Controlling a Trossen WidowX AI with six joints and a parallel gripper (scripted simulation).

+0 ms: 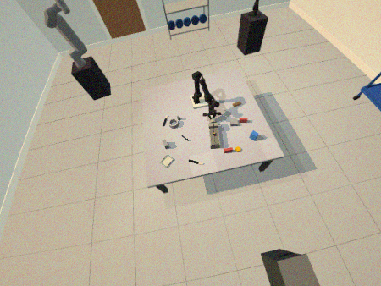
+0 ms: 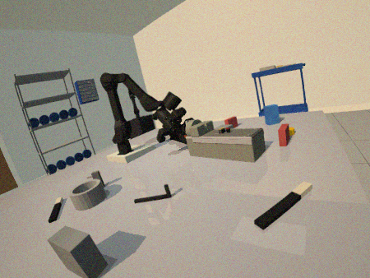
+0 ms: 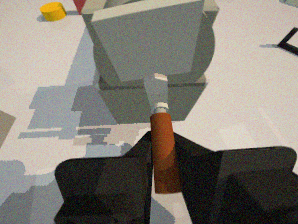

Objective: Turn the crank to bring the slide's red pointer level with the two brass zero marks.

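The grey-green machine [image 1: 215, 141] [image 2: 226, 149] [image 3: 145, 47] is a long box on the table with a rounded housing at the arm's end. Its crank handle [image 3: 164, 160] is an orange-brown cylinder on a short metal crank arm [image 3: 157, 93], below the housing in the wrist view. My gripper [image 1: 212, 115] [image 2: 183, 136] [image 3: 158, 134] is shut on the handle, one dark finger on each side. A tiny dark and reddish detail shows on top of the box in the top view. The pointer's level against the brass marks is too small to tell.
Right of the machine are red blocks [image 1: 243, 120] [image 2: 284, 135], a blue block [image 1: 254, 135] [image 2: 271, 114] and a yellow disc [image 1: 238, 149] [image 3: 53, 11]. On its other side are a grey ring [image 2: 88, 194], a black angled piece [image 2: 152, 199] and a grey block [image 2: 76, 251].
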